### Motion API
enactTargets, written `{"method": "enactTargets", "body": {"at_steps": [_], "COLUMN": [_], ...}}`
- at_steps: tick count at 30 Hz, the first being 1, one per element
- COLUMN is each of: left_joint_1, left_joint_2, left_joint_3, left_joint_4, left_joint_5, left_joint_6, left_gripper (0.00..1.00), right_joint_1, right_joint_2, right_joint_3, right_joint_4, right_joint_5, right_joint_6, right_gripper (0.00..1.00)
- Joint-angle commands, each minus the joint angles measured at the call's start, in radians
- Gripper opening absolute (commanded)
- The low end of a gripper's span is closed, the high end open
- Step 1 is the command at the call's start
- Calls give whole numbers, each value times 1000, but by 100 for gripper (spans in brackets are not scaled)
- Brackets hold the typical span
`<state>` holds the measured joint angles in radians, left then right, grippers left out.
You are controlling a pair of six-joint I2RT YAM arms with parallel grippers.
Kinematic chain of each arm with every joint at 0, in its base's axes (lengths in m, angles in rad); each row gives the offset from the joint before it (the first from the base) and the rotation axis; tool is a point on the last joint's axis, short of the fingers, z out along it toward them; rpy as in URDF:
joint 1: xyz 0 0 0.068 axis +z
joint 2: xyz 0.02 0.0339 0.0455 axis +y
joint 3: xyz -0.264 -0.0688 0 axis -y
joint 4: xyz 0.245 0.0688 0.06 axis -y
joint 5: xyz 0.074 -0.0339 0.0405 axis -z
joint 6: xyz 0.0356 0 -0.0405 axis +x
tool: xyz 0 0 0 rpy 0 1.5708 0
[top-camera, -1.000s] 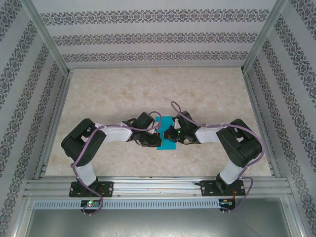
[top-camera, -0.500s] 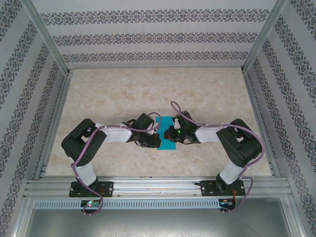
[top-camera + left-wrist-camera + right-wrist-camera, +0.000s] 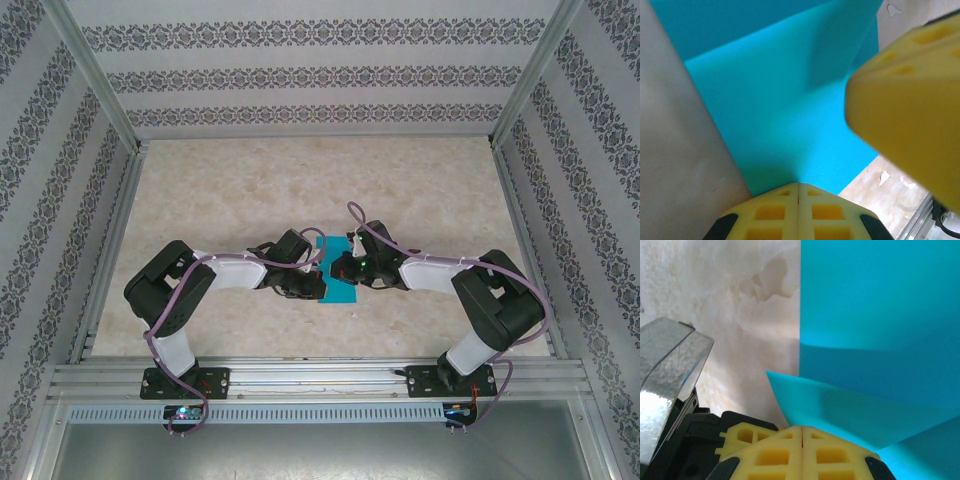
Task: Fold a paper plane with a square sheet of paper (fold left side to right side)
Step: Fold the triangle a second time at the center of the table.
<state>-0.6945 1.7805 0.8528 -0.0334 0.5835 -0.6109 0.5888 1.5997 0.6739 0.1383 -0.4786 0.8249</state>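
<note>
Left gripper [image 3: 799, 186] was closed, the square sheet of paper [image 3: 790, 115] just ahead of its tips; right gripper [image 3: 802, 429], closed too, apparently pinched a raised flap.

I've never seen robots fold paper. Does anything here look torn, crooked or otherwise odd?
Nothing looks torn or spilled. The teal paper lies part-folded on the table between the left gripper and right gripper, both shut; its flaps overlap at slants, which suits a fold under way.
</note>
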Motion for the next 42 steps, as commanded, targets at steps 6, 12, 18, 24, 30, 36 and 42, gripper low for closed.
{"method": "enactTargets", "body": {"at_steps": [6, 12, 18, 24, 30, 36, 42], "left_joint_1": [-10, -10, -8, -8, -8, -8, -8], "left_joint_2": [37, 35, 47, 53, 52, 55, 53], "left_joint_3": [-24, -22, -19, -45, -61, -63, -64], "left_joint_4": [-38, -64, -113, -107, -101, -98, -93], "left_joint_5": [-45, -66, -89, -100, -102, -104, -101], "left_joint_6": [5, -15, -48, -73, -82, -82, -81], "left_gripper": [2, 1, 0, 0, 0, 0, 0], "right_joint_1": [42, 43, 21, -37, -111, -193, -283], "right_joint_2": [64, 89, 113, 102, 100, 106, 135], "right_joint_3": [-1, -20, -38, -57, -47, -16, -4], "right_joint_4": [38, 34, 6, 8, -9, -56, -60], "right_joint_5": [15, 40, 82, 70, 52, 48, 27], "right_joint_6": [20, 17, -35, -76, -113, -165, -197], "right_gripper": [0, 0, 0, 0, 0, 0, 0]}}
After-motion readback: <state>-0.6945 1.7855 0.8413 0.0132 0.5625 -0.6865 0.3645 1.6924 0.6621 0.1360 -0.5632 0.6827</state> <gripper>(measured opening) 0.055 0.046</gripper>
